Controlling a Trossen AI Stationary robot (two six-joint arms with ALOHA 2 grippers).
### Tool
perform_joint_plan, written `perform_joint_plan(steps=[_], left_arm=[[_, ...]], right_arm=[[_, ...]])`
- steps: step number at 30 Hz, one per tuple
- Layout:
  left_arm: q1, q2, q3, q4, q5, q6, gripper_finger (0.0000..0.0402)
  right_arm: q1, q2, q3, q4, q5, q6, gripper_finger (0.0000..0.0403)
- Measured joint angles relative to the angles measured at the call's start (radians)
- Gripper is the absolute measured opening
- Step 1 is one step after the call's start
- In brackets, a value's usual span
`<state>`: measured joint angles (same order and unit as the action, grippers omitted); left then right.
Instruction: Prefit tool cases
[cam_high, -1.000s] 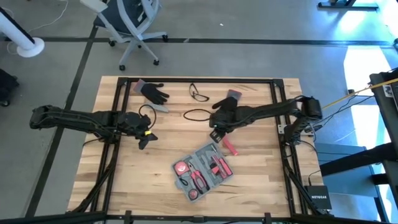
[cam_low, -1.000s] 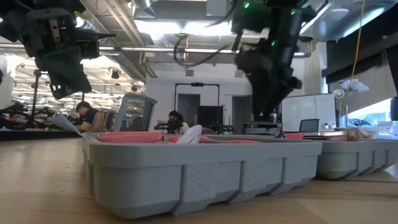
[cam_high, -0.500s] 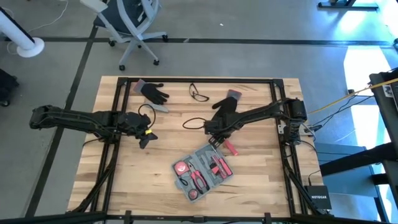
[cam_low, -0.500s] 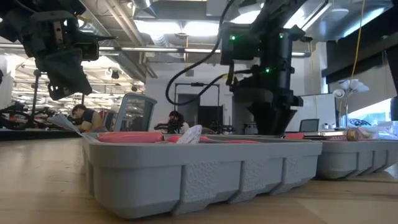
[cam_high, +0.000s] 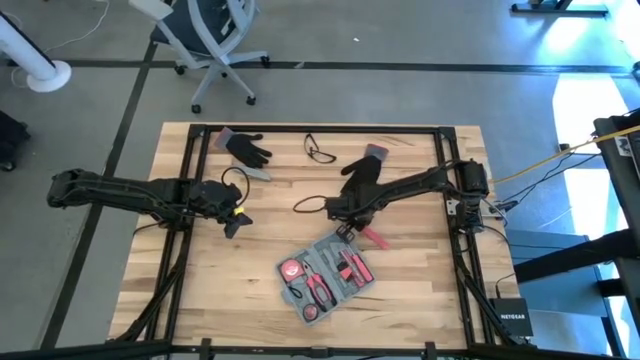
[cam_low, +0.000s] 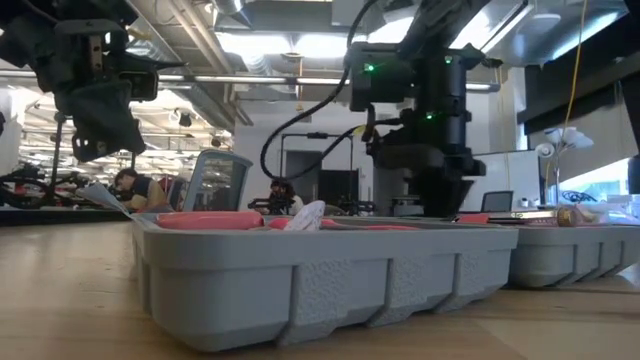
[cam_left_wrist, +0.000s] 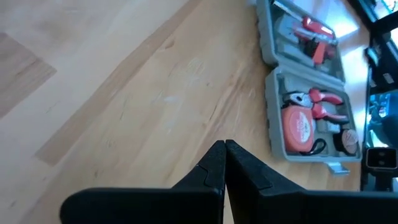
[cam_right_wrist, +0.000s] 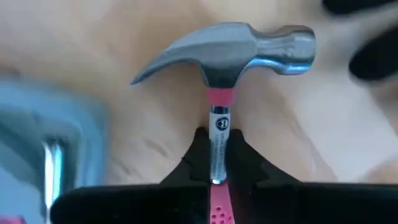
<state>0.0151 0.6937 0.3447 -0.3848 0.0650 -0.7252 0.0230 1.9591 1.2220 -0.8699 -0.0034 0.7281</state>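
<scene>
Partly fitted, by the look of it. Case (cam_high: 326, 273) lying open on the worktop (cam_high: 200, 290), toward the near middle, both grey halves up. Already seated in its recesses: a round red tape measure (cam_left_wrist: 301, 126), red-handled pliers (cam_left_wrist: 323, 98) and further red-and-grey tools (cam_high: 350, 266), too small to name.

Still outside: a hammer (cam_right_wrist: 229, 53) with a steel claw head and pink grip, lying on the bare wood just beside the case's far corner. Right hand (cam_right_wrist: 217, 158) down over it, fingers (cam_right_wrist: 198, 155) closed on the shaft just below the head. Whether lifted or still resting on the wood, cannot tell.

Left hand (cam_left_wrist: 224, 163) fully closed, holding nothing, hovering over bare wood at the left of the worktop, well apart from the case. Waiting, apparently.

Also lying about, away from the case: two black gloves (cam_high: 243, 146) and a pair of glasses (cam_high: 320, 150) along the far side. Probably no part of the fit.

Left to do, as a judgement: carry the hammer across to the case and press it into a free recess, most likely a long slot, though none can be made out clearly from above. Then check for any other empty recess.
</scene>
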Motion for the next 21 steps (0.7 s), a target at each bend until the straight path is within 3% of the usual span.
perform_joint_plan(steps=[9, 21], left_arm=[[0.000, 0.000, 0.000, -0.015, 0.000, 0.086, 0.0000], [0.001, 0.001, 0.000, -0.081, -0.014, 0.131, 0.0000]], right_arm=[[0.010, -0.113, 0.053, -0.191, -0.031, 0.007, 0.0011], [0.017, -0.071, 0.057, -0.155, 0.009, 0.079, 0.0011]])
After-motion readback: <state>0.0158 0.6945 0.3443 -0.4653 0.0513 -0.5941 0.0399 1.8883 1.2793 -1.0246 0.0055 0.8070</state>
